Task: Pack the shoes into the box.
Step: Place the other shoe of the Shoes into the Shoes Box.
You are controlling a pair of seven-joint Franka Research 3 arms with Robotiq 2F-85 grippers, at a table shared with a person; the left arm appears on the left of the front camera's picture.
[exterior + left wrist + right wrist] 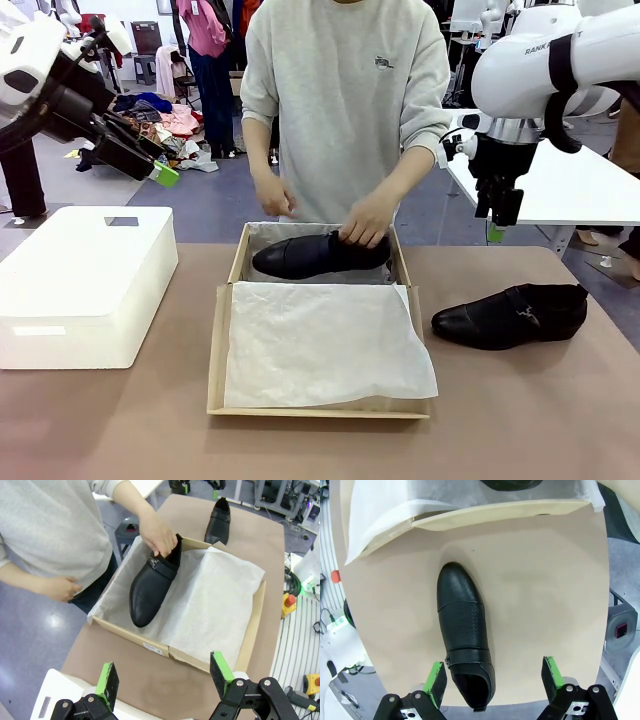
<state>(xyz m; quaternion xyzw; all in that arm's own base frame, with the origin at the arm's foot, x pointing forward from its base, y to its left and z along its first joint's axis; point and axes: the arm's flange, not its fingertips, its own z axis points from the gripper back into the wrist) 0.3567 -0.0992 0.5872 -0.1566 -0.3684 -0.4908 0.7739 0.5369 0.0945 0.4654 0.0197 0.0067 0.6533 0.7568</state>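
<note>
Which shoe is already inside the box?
The shoe under the person's hand, lying on the tissue paper in the cardboard box. The other shoe sits out on the table, beside the box.

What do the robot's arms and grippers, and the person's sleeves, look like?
The left arm and right arm are white, rounded; the right bears a black band and dark lettering. The left gripper and right gripper are black with green pads. The person wears light-grey sweatshirt sleeves.
</note>
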